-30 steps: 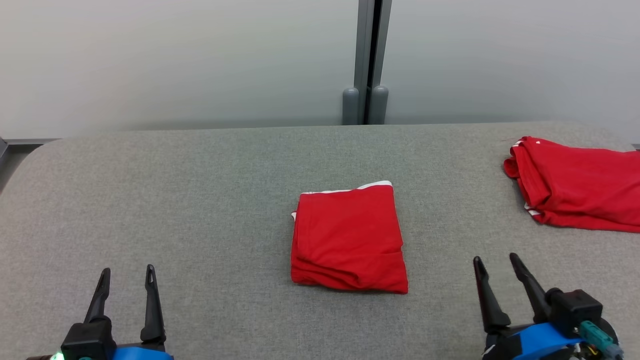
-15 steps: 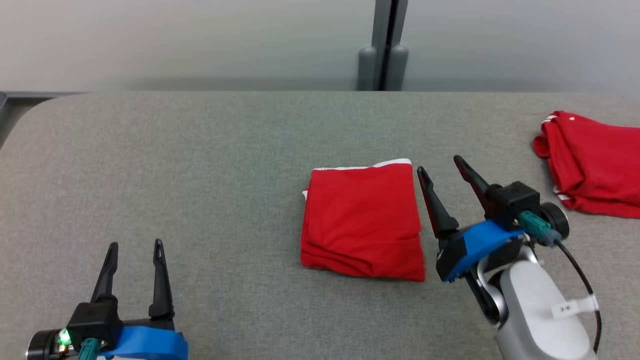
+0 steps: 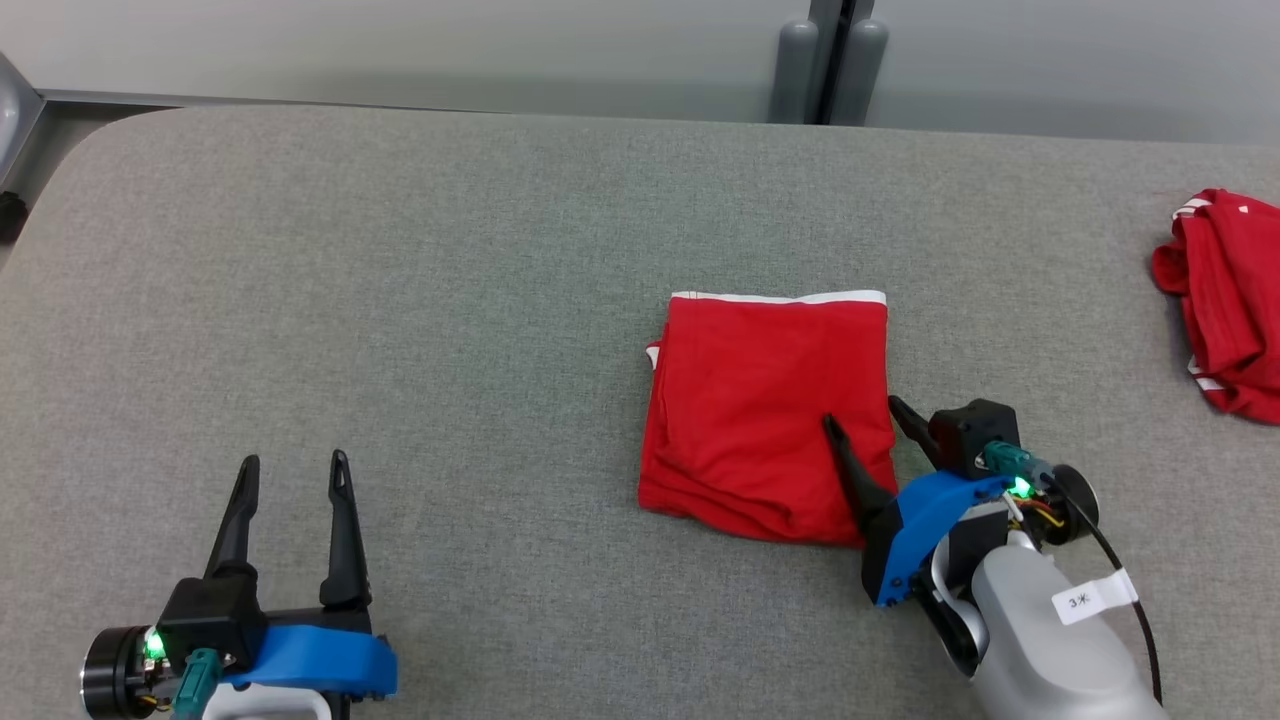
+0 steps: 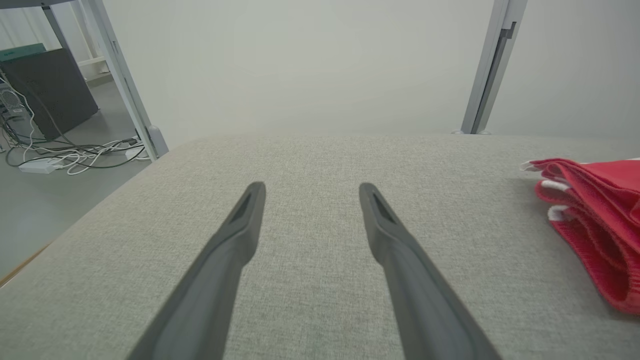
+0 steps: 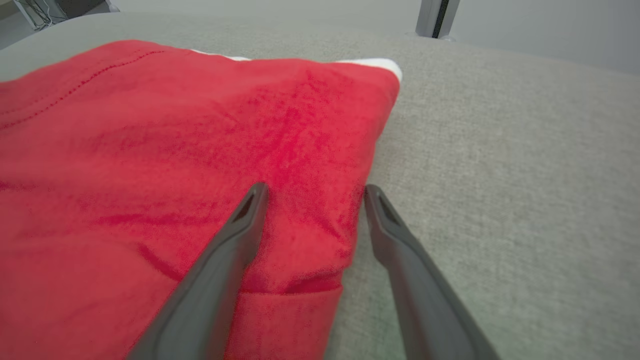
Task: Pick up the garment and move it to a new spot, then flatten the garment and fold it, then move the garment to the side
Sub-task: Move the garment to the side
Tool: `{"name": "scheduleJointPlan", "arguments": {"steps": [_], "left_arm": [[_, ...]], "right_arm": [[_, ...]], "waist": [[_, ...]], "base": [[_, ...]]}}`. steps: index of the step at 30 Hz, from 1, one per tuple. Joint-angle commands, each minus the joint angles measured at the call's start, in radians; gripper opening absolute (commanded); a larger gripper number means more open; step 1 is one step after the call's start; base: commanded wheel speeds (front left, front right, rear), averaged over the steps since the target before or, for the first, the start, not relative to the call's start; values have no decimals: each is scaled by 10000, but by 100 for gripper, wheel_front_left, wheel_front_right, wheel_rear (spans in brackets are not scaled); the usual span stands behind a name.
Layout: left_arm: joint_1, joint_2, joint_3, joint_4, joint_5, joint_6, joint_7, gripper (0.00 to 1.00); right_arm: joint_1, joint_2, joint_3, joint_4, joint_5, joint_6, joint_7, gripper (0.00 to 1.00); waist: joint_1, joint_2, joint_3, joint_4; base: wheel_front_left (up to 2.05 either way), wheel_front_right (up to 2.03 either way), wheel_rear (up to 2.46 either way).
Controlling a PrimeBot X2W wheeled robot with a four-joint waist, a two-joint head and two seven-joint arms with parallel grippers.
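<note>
The folded red garment (image 3: pixel 770 415) lies near the middle of the grey tabletop (image 3: pixel 400 300), with its white-trimmed edge on the far side. My right claw (image 3: pixel 860 411) is spread wide across its right edge, one finger over the red cloth and the other over bare tabletop just beside it, gripping nothing. My left claw (image 3: pixel 295 459) is also spread and empty, well apart to the left; a second red garment (image 3: pixel 1225 300) sits far right.

garment (image 3: pixel 770 400): soft red knit cloth | table (image 3: pixel 400 300): grey woven fabric, matt | fingers (image 5: pixel 225 260): matt dark plastic
</note>
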Motion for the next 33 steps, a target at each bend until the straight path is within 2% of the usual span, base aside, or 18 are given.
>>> {"name": "scheduleJointPlan", "arguments": {"steps": [1,5,9,10,11,12,15,19,25,33], "left_arm": [[-219,-8,6,5,20,45,-49,100],[-275,33,-15,142,-30,51,-123,100],[-447,26,-88,248,-86,27,-168,100],[-478,15,-114,259,-103,20,-187,100],[-500,10,-120,263,-107,21,-203,100],[-531,8,-136,267,-105,21,-220,100],[-618,26,-133,199,-156,32,-237,100],[-726,97,-133,-6,-138,41,-262,100],[-966,235,-122,-392,-68,74,-290,100],[-1078,590,22,-1214,77,148,-292,100]], "right_arm": [[-11,-34,26,74,119,3,-96,100],[153,-37,231,826,363,3,-235,100],[127,-34,848,1235,818,5,-355,100],[56,-3,1053,1230,1083,8,-388,79],[-48,9,1265,1244,1244,15,-399,37],[-174,12,1430,1287,1311,15,-429,0],[-693,-21,1645,1366,1379,6,-656,0],[-1572,-151,1771,1569,642,3,-871,0],[-2765,-922,2380,1502,-7,3,-944,0],[-4331,-2337,3420,983,358,3,-685,0]], "waist": [[-2,-2,20,14],[-2,-2,80,-6],[-2,-2,140,-44],[-2,-2,168,-59],[-2,-2,195,-85],[-2,-2,214,-103],[-2,-2,275,-202],[-2,-2,411,-368],[-2,-2,828,-823],[-2,-2,1832,-2113]], "base": [[0,0,0],[0,0,0],[0,0,0],[0,0,0],[0,0,0],[0,0,0],[0,0,0],[0,0,0],[0,0,0],[0,0,0]]}}
